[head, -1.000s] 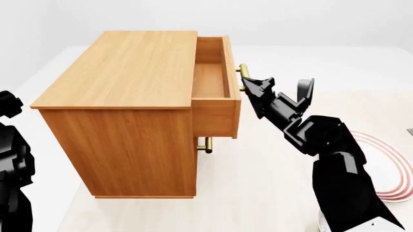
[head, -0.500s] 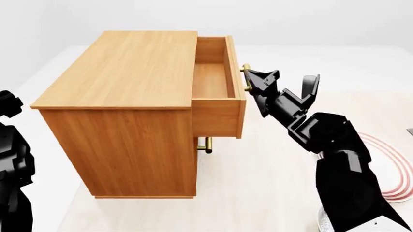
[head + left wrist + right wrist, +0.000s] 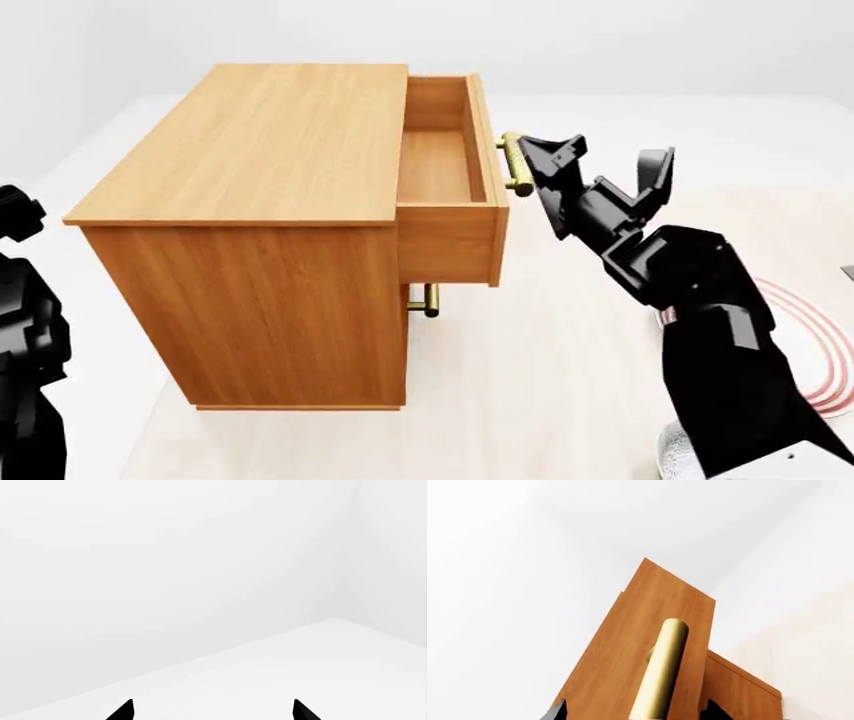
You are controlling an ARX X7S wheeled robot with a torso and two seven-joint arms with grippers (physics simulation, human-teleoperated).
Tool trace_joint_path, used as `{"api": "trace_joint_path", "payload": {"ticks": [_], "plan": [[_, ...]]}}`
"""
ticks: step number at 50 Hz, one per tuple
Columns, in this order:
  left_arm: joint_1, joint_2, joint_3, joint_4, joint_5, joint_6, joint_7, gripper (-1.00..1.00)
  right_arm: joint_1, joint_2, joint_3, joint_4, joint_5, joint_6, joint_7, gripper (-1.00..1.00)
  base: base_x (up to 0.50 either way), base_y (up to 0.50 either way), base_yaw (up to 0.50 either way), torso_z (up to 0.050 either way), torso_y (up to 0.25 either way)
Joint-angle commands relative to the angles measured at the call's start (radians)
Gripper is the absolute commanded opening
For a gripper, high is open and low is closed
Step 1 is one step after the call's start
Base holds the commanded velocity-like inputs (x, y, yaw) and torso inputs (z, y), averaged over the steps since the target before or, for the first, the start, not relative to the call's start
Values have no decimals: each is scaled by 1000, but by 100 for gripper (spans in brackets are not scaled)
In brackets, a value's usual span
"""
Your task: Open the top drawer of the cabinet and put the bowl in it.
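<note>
Claw work first: we are seeing the right claw [image 3: 534, 165] at centre right of the head view, its fingers spread to either side of the brass handle [image 3: 517, 166] of the top drawer [image 3: 451, 195]. In the right wrist view the bar [image 3: 657, 675] is running up between the two dark tips at the lower edge of the frame, with gaps on both sides, so we are judging the claw to be open around the handle and not pinching it. The left claw [image 3: 212, 712] is showing only two tips at the bottom of its own view, spread apart and holding nothing, facing a blank white wall.

The top drawer is standing partly pulled out of the cabinet [image 3: 267, 220], its plain wooden inside open to us in the upper middle of the head view. A lower handle [image 3: 426, 300] is peeking out beneath it.

We are finding the bowl partly in view at the bottom right of the head view; a plate with red rings [image 3: 817, 350] is showing at the right edge on the bench [image 3: 534, 400].

We are expecting the drawer to be stiff and to slide along one line only, best taken at the middle of the bar. The bowl is likely rigid, smooth and breakable, best gripped over its rim.
</note>
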Motion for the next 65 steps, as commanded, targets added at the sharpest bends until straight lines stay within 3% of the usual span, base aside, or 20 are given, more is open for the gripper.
{"api": "trace_joint_path", "payload": {"ticks": [1, 7, 11, 14, 21, 26, 33, 43, 56, 65], "plan": [[-2, -1, -4, 0, -2, 2, 5, 100, 8, 16, 27, 1, -39, -85, 188, 100, 0, 0, 0, 0, 0], [-2, -1, -8, 0, -3, 1, 7, 100, 46, 24, 10, -29, -80, -160, 309, 100, 0, 0, 0, 0, 0], [-4, -3, -11, 0, -3, -1, 8, 100, 11, -88, -40, -471, -100, 47, 304, 100, 0, 0, 0, 0, 0], [-4, -4, -13, 0, -3, -2, 8, 100, 27, -130, -105, -658, -121, 146, 295, 100, 0, 0, 0, 0, 0], [-1, -6, -18, 0, -3, -1, 11, 100, 114, -163, -347, -857, -155, 297, 284, 100, 0, 0, 0, 0, 0], [2, -7, -22, 0, -3, 0, 12, 100, 160, -164, -507, -896, -82, 383, 297, 100, 0, 0, 0, 0, 0], [13, -7, -29, 0, -3, 4, 14, 100, 229, -163, -644, -827, 61, 489, 321, 100, 0, 0, 0, 0, 0], [19, -4, -31, 0, -1, 5, 19, 100, 389, -153, -755, -568, 154, 691, 306, 100, 0, 0, 0, 0, 0], [31, -4, -36, 0, -1, 8, 19, 100, 521, -166, -1030, -208, 116, 594, 248, 100, 0, 0, 0, 0, 0], [35, -5, -42, 0, -2, 9, 20, 100, 587, -168, -1266, -6, 330, 479, 294, 100, 0, 0, 0, 0, 0]]}}
